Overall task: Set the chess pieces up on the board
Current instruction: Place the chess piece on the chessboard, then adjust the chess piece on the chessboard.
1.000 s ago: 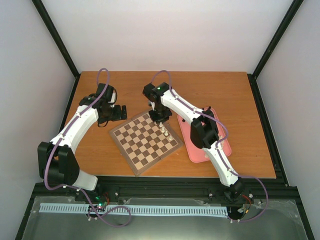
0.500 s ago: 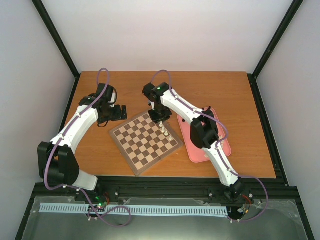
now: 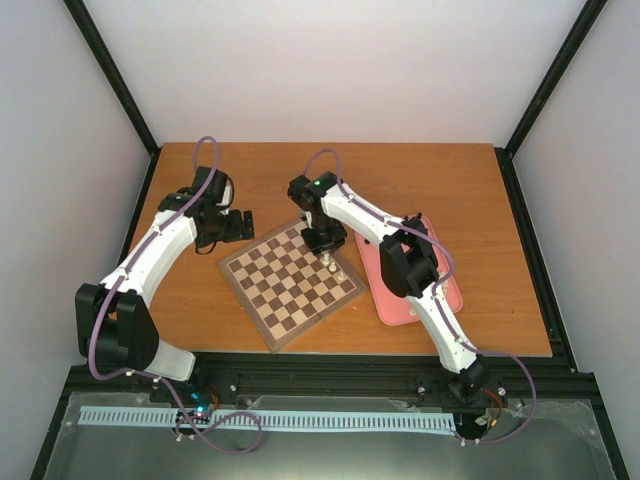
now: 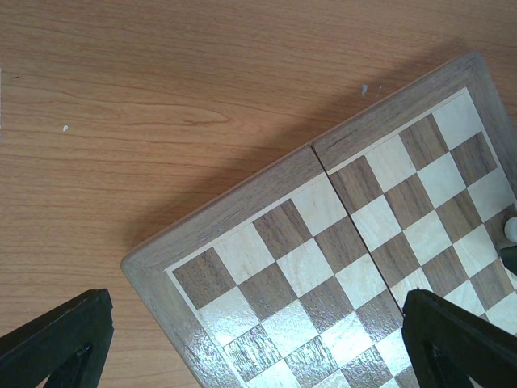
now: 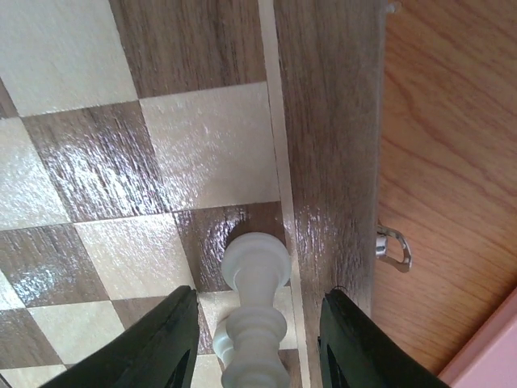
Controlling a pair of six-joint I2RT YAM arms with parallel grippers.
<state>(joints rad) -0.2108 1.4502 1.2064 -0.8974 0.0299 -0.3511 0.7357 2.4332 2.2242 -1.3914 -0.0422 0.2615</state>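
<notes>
The board [image 3: 283, 290] lies turned at an angle in the middle of the table. Several cream-white chess pieces [image 3: 327, 262] stand along its right edge. My right gripper [image 3: 322, 240] hangs over the farthest one. In the right wrist view that white piece [image 5: 257, 263] stands upright on a dark edge square of the board [image 5: 202, 145], between my right gripper's [image 5: 258, 343] open fingers [image 5: 161, 343], with a gap on each side. My left gripper [image 3: 236, 225] sits off the board's far-left corner. In its wrist view it [image 4: 258, 347] is wide open over the board [image 4: 323, 267], holding nothing.
A pink tray [image 3: 444, 296] lies right of the board, partly under the right arm. A metal clasp [image 5: 393, 246] juts from the board's side, and the tray's corner [image 5: 494, 356] shows beyond it. The white piece [image 4: 510, 229] at my right gripper also appears at the left wrist view's right edge.
The right gripper's fingers have spread apart and let go of the white piece, which now stands on its square. The left arm has not moved.
</notes>
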